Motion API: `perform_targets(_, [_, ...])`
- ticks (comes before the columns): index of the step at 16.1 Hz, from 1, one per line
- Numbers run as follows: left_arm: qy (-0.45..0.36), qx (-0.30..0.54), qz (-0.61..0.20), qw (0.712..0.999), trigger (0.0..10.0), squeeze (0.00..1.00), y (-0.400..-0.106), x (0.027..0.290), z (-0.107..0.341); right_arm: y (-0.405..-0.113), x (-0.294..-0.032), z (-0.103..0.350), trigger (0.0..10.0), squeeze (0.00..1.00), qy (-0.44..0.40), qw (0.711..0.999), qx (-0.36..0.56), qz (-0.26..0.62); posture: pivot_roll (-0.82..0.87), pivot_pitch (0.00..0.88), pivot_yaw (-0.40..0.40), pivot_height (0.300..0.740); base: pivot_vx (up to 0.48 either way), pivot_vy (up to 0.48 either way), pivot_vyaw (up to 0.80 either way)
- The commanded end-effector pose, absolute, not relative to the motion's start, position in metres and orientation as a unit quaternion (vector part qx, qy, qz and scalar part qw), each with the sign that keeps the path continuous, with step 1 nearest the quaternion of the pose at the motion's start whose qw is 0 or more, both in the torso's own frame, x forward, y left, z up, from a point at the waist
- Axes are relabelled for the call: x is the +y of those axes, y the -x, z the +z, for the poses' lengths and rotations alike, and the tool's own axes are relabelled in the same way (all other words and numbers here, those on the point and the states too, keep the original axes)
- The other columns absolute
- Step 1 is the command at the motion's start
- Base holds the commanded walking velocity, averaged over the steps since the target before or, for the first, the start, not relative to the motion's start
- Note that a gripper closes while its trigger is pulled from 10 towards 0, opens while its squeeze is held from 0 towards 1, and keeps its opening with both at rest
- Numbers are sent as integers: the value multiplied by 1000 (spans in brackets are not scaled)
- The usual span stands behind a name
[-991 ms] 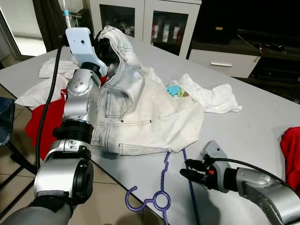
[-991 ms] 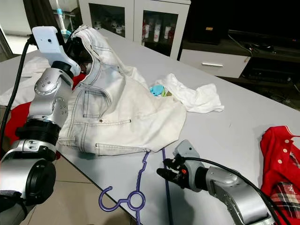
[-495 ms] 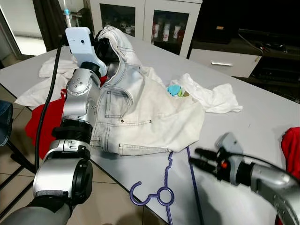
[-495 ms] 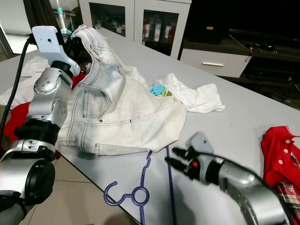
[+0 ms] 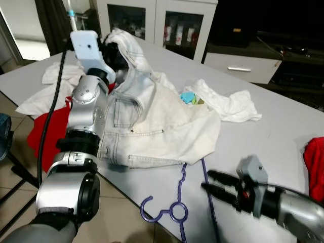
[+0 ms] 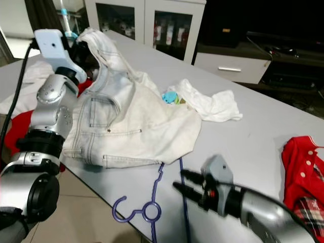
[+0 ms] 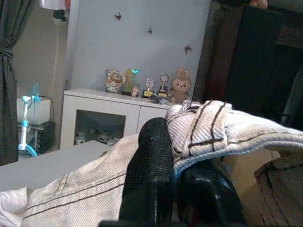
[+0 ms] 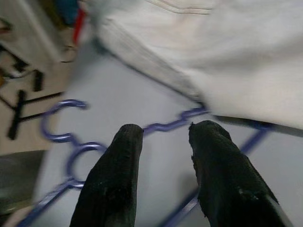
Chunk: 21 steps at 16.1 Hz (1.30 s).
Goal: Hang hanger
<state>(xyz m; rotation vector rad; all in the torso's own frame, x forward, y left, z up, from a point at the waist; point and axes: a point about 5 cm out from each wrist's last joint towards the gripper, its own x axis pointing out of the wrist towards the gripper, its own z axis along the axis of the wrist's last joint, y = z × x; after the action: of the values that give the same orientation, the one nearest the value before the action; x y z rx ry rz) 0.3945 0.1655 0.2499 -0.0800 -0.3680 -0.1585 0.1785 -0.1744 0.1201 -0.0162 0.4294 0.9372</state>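
- Purple plastic hanger (image 5: pixel 174 202) lies flat at the near edge of your grey table (image 5: pixel 273 136), hook end hanging past the edge toward the floor, one shoulder tucked under the hem of the white denim garment (image 5: pixel 157 121)
- Your right gripper (image 5: pixel 208 181) sits low over the table just beside the hanger's right arm, fingers parted, nothing between them
- Right wrist view: your two black fingers (image 8: pixel 113 179) are spread, with the hanger's wavy bar (image 8: pixel 165 126) lying across just ahead of the tips; its hook and ring are off to one side, and no contact is visible
- Your left gripper (image 7: pixel 177 156) is raised high at the far left of the table, clamped on a fold of the white denim garment, holding that end of it up off the table
- Left wrist view: striped seam fabric of the garment is draped over and pinched between your fingers (image 7: pixel 149 175)
- Rest of the garment spreads down across the middle of the table, with its lower hem near the table's near edge
- White cloth (image 5: pixel 225 104) is crumpled beyond the garment, with a small turquoise item (image 5: pixel 187 97) touching both
- Red cloth (image 5: pixel 53 129) lies at the left under your left arm, and more white fabric (image 5: pixel 50 76) is beyond it
- Another red garment (image 6: pixel 304 172) is at the right edge of the table, well apart from the hanger
- White cabinet with glass doors (image 5: pixel 157 20) and a low drawer unit (image 5: pixel 238 66) stand behind the table
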Motion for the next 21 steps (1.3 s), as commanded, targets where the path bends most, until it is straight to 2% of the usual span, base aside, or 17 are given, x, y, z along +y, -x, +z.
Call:
perform_targets(1, [33,-188,-86,978,10000,0,-394,162,255,-176,-178,120,10000,0,19,866,209,453,-92,0,-39,740,0,0,0])
perform_targets(7, [24,-160,-111,981,10000,0,-393,157,243,-185,-160,108,10000,0,32,863,204,462,-85,0,-46,740,0,0,0])
perform_targets(8, [18,-111,-168,979,10000,0,-391,150,229,-189,-152,107,10000,125,34,851,197,486,-81,0,-47,740,0,0,0])
perform_targets(9, [-9,-74,-215,974,10000,0,-386,142,214,-191,-150,106,10000,541,39,848,197,490,-73,0,-49,740,0,0,0])
perform_targets(11, [-39,-25,-290,956,10000,0,-370,134,189,-193,-148,107,10000,549,41,844,197,496,-68,0,-48,740,0,0,0])
perform_targets(14, [-68,25,-318,945,10000,0,-356,141,164,-188,-145,105,10000,514,29,828,206,521,-62,0,-50,740,0,0,0])
perform_targets(16, [-76,43,-335,938,10000,0,-349,143,158,-188,-143,105,10000,529,26,818,209,536,-62,0,-48,740,0,0,0])
perform_targets(17, [-87,49,-350,932,10000,0,-343,143,155,-189,-143,105,10000,776,25,811,207,547,-62,0,-48,740,0,0,0])
perform_targets(18, [-94,56,-361,926,10000,0,-338,144,153,-190,-142,106,10000,902,24,806,207,554,-62,0,-48,740,0,0,0])
perform_targets(19, [-93,60,-367,924,10000,0,-333,146,151,-192,-142,107,10000,933,26,807,204,554,-62,0,-48,740,0,0,0])
perform_targets(21, [-85,65,-374,921,10000,0,-323,150,150,-196,-143,106,10000,902,37,814,201,544,-50,0,-46,740,0,0,0])
